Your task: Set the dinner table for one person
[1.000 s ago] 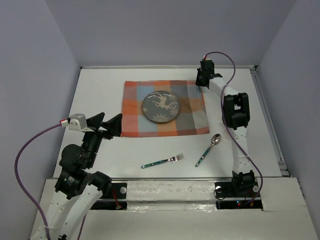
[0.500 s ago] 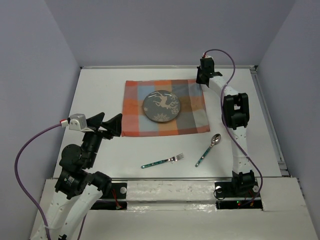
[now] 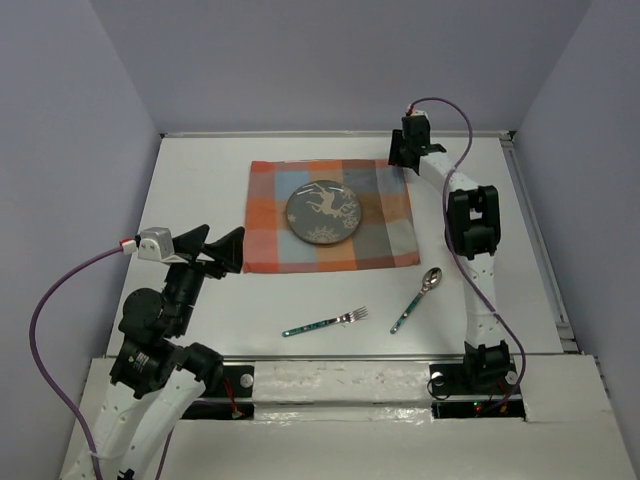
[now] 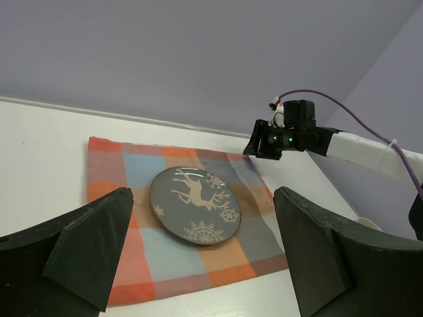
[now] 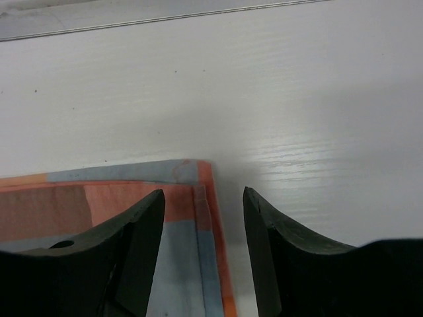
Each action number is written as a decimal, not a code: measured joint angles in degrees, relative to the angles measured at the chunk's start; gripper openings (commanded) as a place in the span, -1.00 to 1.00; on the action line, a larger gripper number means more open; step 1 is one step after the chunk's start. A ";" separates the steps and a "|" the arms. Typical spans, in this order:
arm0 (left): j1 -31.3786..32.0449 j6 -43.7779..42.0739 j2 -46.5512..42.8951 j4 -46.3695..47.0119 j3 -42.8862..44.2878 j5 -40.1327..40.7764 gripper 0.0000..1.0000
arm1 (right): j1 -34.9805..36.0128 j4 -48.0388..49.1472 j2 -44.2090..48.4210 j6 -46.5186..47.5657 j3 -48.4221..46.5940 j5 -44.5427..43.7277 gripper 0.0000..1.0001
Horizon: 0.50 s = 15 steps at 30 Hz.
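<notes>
The white tabletop (image 3: 200,180) spans the area ahead of both arms, carrying plaid placemat (image 3: 385,240), plate (image 3: 322,212), fork (image 3: 325,323) and spoon (image 3: 417,300). Right gripper (image 5: 203,195) jaws stand apart astride the placemat's far right corner; left gripper (image 4: 201,198) jaws — also apart — hover empty. Likely hazard: tugging that corner would bunch the cloth and shift the plate.

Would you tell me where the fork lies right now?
Top view: the fork lies on the table, off the near edge of the placemat, left of the spoon.

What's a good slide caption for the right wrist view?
Open right gripper framing a corner of the plaid placemat on the white dinner table.
</notes>
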<state>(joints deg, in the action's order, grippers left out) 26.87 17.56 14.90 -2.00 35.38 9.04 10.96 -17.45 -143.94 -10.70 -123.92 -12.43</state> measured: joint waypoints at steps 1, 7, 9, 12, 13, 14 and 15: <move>0.00 0.00 0.00 -0.02 0.00 -0.04 0.98 | 0.00 0.15 0.72 -0.11 1.11 0.48 0.16; -0.33 0.00 -0.02 0.02 0.00 -0.98 0.98 | 0.00 2.36 19.43 -4.31 22.27 1.64 0.15; -0.35 0.00 -0.31 0.02 0.00 -1.29 0.98 | 0.00 2.62 31.12 -6.58 32.81 0.90 0.07; 0.04 0.00 -1.51 0.04 0.00 -1.31 0.98 | 0.00 7.21 48.89 -10.08 47.91 -2.16 0.01; 0.42 0.00 -1.90 0.02 0.00 -1.25 0.98 | 0.00 7.65 52.61 -10.58 50.66 -3.56 0.00; 1.03 0.00 -2.45 0.02 0.00 -1.27 0.98 | 0.00 7.85 58.55 -11.39 55.43 -5.70 -0.01; 1.57 0.00 -2.82 0.02 0.00 -1.27 0.98 | 0.00 8.50 62.47 -12.04 59.01 -7.76 -0.02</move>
<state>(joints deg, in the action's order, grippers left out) 28.45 17.56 12.08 -1.98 35.38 7.77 10.96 -8.95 -81.47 -22.74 -64.90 -20.18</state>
